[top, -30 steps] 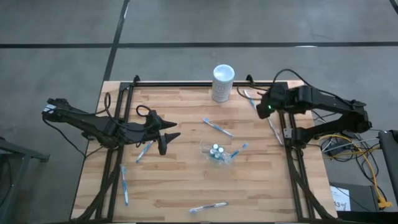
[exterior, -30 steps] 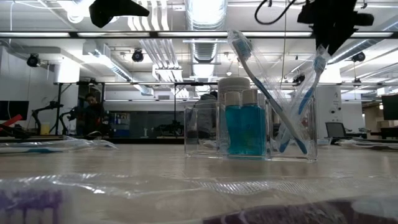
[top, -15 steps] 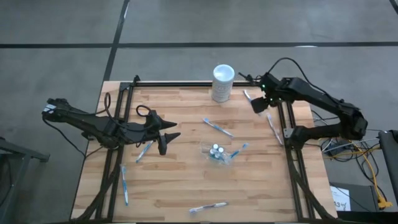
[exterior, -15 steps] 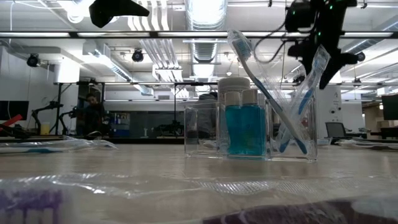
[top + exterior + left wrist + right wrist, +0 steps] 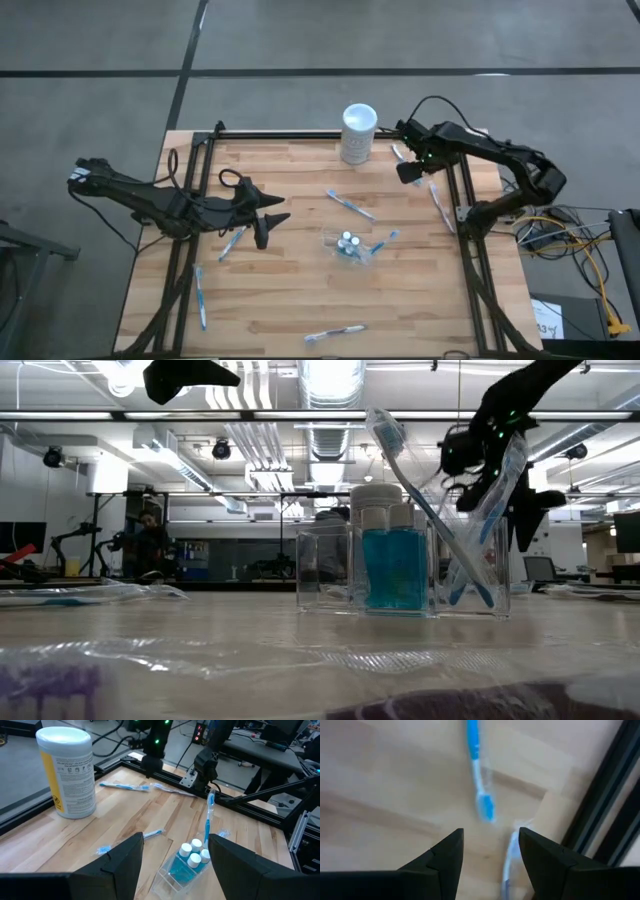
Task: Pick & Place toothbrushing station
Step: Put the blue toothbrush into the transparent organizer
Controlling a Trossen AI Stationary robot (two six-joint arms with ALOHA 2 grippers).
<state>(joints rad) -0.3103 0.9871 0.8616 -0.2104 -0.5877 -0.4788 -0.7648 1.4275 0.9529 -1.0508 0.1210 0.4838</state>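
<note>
Near the table's far right corner, the right pincer [image 5: 409,172] has swung lower over a toothbrush [image 5: 479,785], fingers apart, empty.

Low cam is right up on a clear holder [image 5: 470,575] with teal bottles [image 5: 393,565] and two blue toothbrushes [image 5: 425,510] leaning inside. A dark arm [image 5: 495,435] hangs behind it, upper right.
</note>
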